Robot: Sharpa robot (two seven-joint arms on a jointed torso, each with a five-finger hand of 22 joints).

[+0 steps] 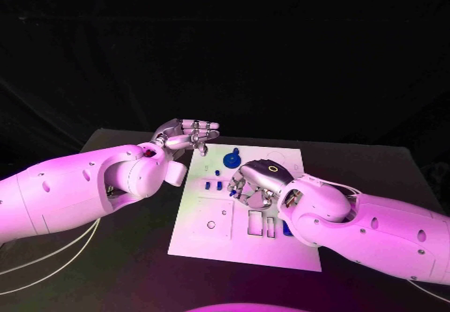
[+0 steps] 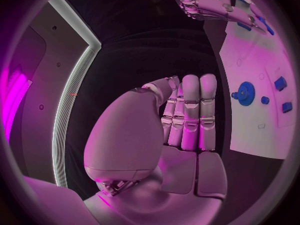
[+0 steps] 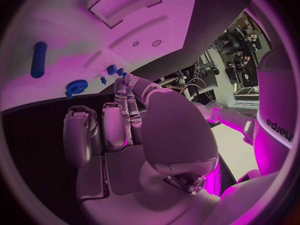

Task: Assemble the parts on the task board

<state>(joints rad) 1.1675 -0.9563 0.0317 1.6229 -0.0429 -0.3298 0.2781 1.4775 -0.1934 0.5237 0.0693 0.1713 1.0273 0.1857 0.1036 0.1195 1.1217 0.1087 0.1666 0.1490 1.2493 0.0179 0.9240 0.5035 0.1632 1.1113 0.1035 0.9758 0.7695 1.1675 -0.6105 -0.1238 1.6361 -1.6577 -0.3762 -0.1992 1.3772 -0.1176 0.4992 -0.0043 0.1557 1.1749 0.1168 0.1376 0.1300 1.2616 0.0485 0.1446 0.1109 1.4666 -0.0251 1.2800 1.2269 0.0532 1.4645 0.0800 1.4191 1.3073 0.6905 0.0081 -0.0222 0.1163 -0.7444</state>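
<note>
The white task board (image 1: 218,242) lies in the middle of the black table. A blue gear (image 1: 233,158) (image 2: 245,92) (image 3: 76,87) stands near its far edge. Small blue parts (image 1: 208,184) (image 2: 280,83) sit in the board's left half, and a blue bar (image 1: 286,227) (image 3: 39,59) lies near its right side. My right hand (image 1: 255,183) (image 3: 125,130) hovers over the board's middle, fingers curled down, one fingertip (image 3: 125,78) at the small blue parts (image 3: 111,70); a grip cannot be made out. My left hand (image 1: 188,135) (image 2: 187,120) is raised by the board's far left corner, fingers straight and empty.
The board has rectangular recesses (image 1: 255,223) (image 3: 125,2) and round holes (image 1: 211,225) near its middle. Bare black table (image 1: 122,260) surrounds the board on all sides. My right forearm (image 1: 375,227) crosses the board's near right corner.
</note>
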